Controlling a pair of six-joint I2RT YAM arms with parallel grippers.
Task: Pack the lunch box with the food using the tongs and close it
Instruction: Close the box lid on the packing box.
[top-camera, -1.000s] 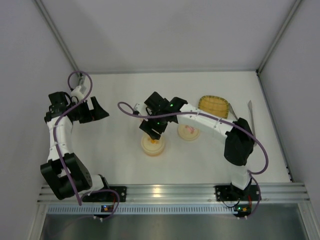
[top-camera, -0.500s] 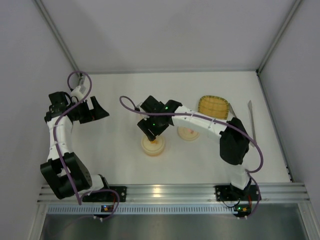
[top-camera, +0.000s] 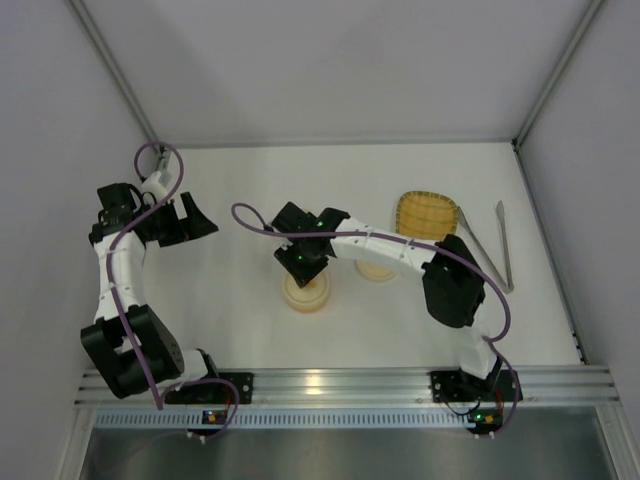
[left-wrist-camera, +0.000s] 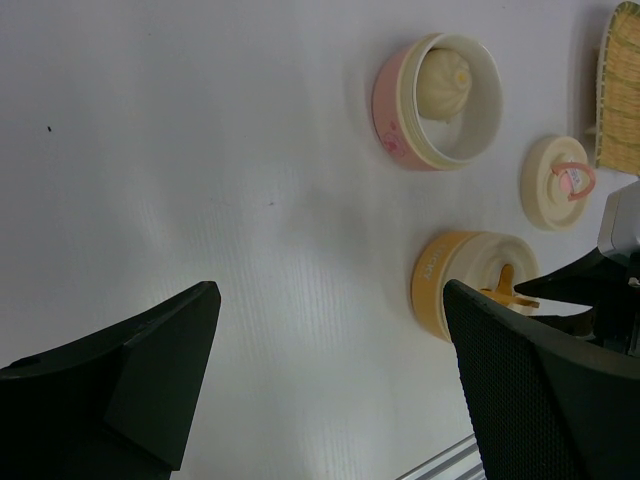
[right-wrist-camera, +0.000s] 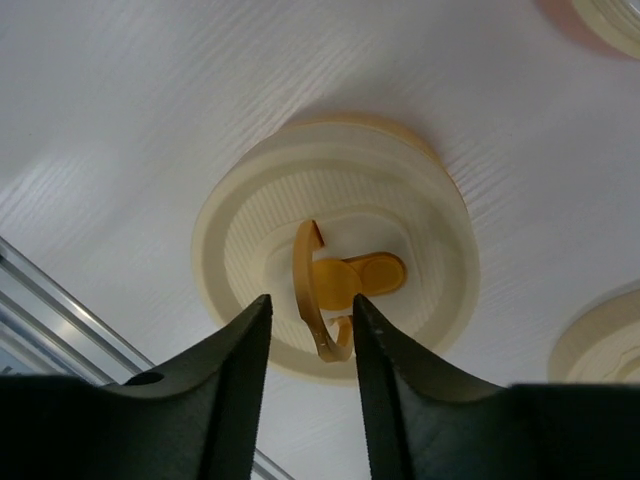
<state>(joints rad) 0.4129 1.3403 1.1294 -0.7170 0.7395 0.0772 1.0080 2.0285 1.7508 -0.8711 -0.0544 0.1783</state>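
Observation:
The lunch box shows as an orange bowl (right-wrist-camera: 340, 250) with a cream lid on it and, in the left wrist view, an uncovered pink bowl (left-wrist-camera: 435, 100). A cream ball of food (left-wrist-camera: 443, 85) lies in the pink bowl. My right gripper (right-wrist-camera: 311, 300) hangs just over the orange bowl's lid, open, its fingers either side of the upright orange ring handle (right-wrist-camera: 318, 290), with a gap on the left. From above, the right gripper (top-camera: 303, 268) covers part of the orange bowl (top-camera: 305, 295). The tongs (top-camera: 505, 250) lie at the far right. My left gripper (left-wrist-camera: 330, 300) is wide open and holds nothing.
A cream lid with a pink handle (left-wrist-camera: 557, 183) lies loose beside the bowls, half under the right arm from above (top-camera: 378, 270). A yellow woven tray (top-camera: 428, 215) sits at the back right. The left gripper (top-camera: 200, 228) hovers far left, near the wall.
My right gripper moved lower over the orange bowl, and its jaws narrowed around the ring handle. The left arm stayed still.

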